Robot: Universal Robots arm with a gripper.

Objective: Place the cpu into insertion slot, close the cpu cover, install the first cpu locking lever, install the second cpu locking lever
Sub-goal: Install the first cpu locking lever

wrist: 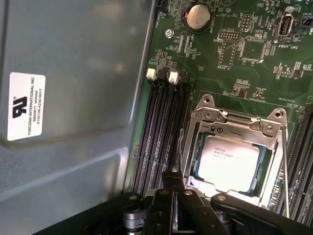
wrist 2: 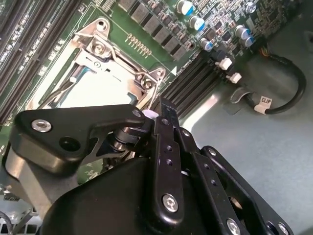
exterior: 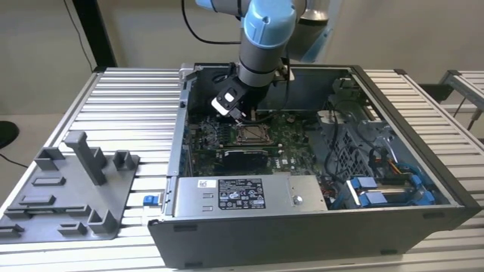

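The cpu (wrist: 227, 156) lies in the insertion slot (exterior: 253, 134) of the green motherboard, its silver face up. The cpu cover (wrist: 234, 120) is folded down around it as a thin metal frame. One thin wire locking lever (wrist: 284, 166) runs along one side of the socket, and a second lever (wrist: 182, 147) lies along the side facing the memory slots. My gripper (wrist: 172, 178) hovers at the socket's edge beside that second lever, fingers pressed together and holding nothing. In the exterior view the gripper (exterior: 240, 116) hangs just left of the socket. The second wrist view has the gripper (wrist 2: 159, 105) over the socket corner.
Long black memory slots (wrist: 159, 132) run beside the socket, with the grey case wall (wrist: 73, 122) beyond them. A black cable (wrist 2: 279, 98) loops against the case wall. A power supply (exterior: 250, 195) and blue drive bay (exterior: 386, 190) fill the case front. A grey fixture tray (exterior: 68, 192) sits outside.
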